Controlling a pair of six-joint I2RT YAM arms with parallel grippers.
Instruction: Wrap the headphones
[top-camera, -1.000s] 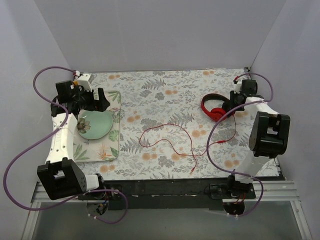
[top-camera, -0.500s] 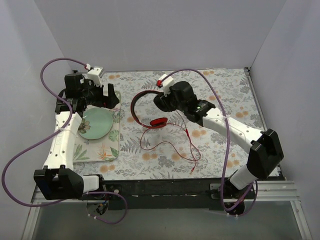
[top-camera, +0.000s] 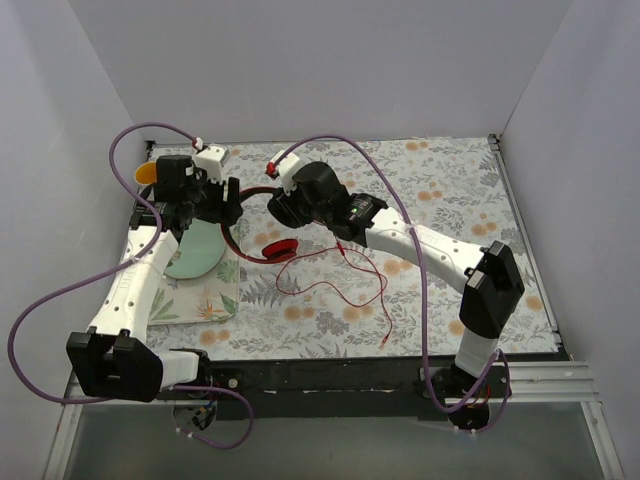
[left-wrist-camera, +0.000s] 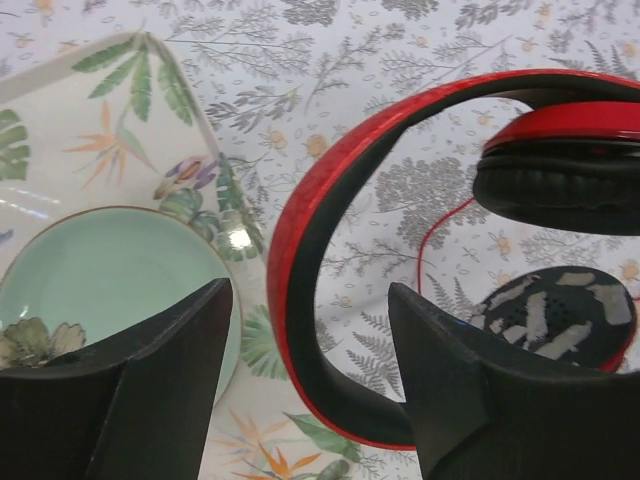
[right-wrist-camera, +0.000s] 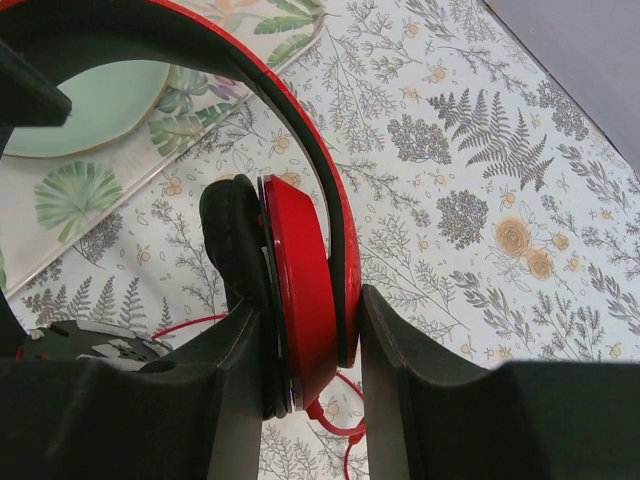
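Handover step, no wrapping yet
The right gripper (right-wrist-camera: 308, 310) clamps an earcup (right-wrist-camera: 298, 270) of the headphones (top-camera: 278, 247) at 10 o'clock. The left gripper (left-wrist-camera: 308, 295) gapes around the band (left-wrist-camera: 295, 220) and probably closes next. The cable (top-camera: 340, 287) hangs loose.

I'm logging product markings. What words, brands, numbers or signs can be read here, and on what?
No readable text anywhere. The red over-ear headphones show no brand on band or ear cup; the leaf-patterned rectangular tray, pale green round plate and floral tablecloth carry only pictures.
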